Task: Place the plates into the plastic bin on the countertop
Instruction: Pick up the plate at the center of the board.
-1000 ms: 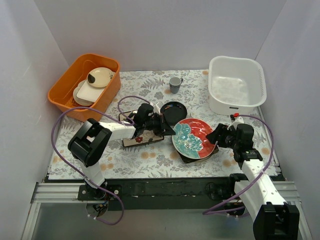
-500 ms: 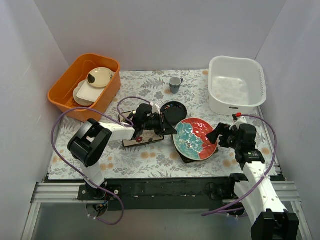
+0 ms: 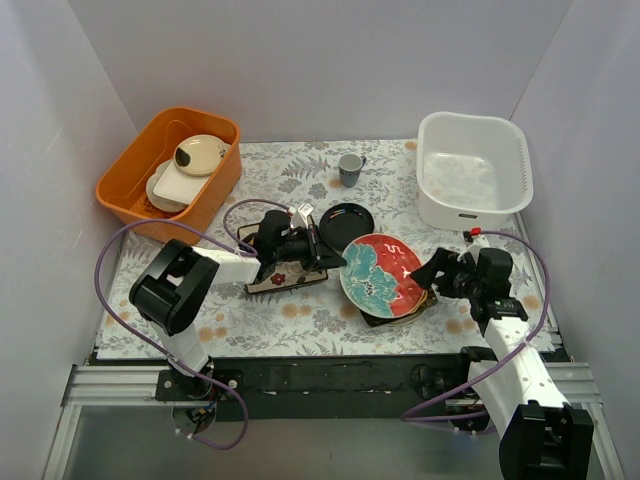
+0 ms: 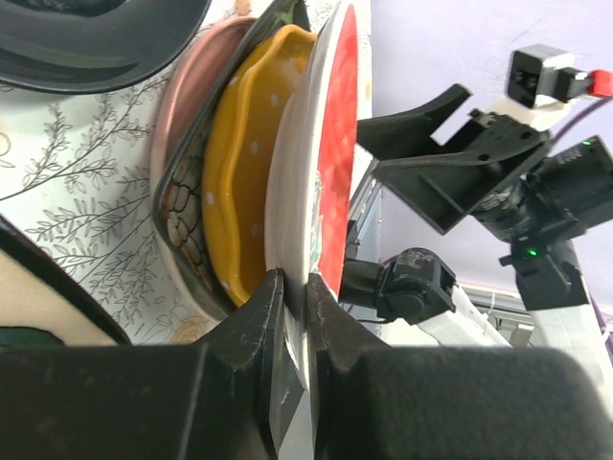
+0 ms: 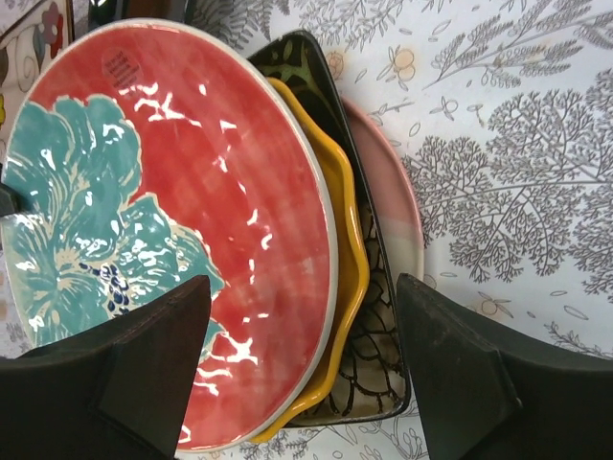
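Your left hand (image 4: 292, 309) clamps the rim of the round red-teal plate (image 3: 385, 275), tilted off the yellow plate (image 5: 347, 251) — your right hand (image 5: 303, 356) hangs open alongside.

Orange tub (image 3: 214, 190) holds maybe three dishes (image 3: 199, 155); cup (image 3: 349, 169).

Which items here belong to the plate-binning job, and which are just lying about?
Job:
- red-teal plate
- yellow plate, black square plate and pink plate stacked under it
- small black plate
- cream flowered plate
- white bin

Lying about:
- orange tub
- cream dishes inside it
- grey cup
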Available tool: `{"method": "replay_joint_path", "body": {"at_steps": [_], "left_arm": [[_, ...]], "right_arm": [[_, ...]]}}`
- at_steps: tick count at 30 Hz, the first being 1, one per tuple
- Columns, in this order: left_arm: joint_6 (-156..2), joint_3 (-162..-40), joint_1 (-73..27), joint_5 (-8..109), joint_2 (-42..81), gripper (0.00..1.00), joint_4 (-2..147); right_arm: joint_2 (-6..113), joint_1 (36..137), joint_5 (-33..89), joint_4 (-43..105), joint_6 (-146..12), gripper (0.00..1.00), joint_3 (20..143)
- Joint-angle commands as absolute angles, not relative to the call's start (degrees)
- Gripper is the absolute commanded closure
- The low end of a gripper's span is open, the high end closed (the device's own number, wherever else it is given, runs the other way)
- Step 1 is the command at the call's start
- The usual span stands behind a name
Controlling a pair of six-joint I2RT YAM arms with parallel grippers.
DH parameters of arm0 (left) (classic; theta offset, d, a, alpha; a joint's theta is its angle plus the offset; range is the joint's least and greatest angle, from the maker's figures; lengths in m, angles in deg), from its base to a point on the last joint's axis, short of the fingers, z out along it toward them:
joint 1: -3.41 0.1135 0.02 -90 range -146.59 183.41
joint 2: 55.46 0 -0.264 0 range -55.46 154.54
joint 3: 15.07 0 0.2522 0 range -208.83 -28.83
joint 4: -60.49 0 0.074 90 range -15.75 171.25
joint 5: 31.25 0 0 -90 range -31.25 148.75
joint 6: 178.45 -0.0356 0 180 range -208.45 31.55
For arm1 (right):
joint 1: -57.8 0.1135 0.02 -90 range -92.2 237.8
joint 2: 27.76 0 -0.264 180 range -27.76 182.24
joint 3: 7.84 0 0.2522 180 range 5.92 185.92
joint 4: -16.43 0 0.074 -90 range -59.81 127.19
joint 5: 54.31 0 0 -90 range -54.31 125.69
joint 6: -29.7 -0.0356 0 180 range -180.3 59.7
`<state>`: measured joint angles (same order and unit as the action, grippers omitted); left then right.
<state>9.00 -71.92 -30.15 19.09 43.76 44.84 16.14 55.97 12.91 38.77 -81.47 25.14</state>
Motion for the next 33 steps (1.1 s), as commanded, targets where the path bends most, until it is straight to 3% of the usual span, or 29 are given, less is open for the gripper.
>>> {"method": "replay_joint_path", "body": {"at_steps": [1, 13, 33], "left_arm": [[13.5, -73.0, -30.2, 12.2, 41.6, 1.00, 33.8], [17.5, -76.1, -30.8, 8.1, 51.3, 1.00, 26.0], [17.5, -81.1, -33.8, 7.6, 56.2, 1.00, 23.8]], "right_arm": [[15.5, 55.2, 9.1, 35.9, -82.4, 0.15, 23.3], [12.0, 54.2, 8.1, 37.0, -82.8, 0.16, 22.0], [10.6, 52.5, 4.8, 38.2, -84.5, 0.16, 21.1]]}}
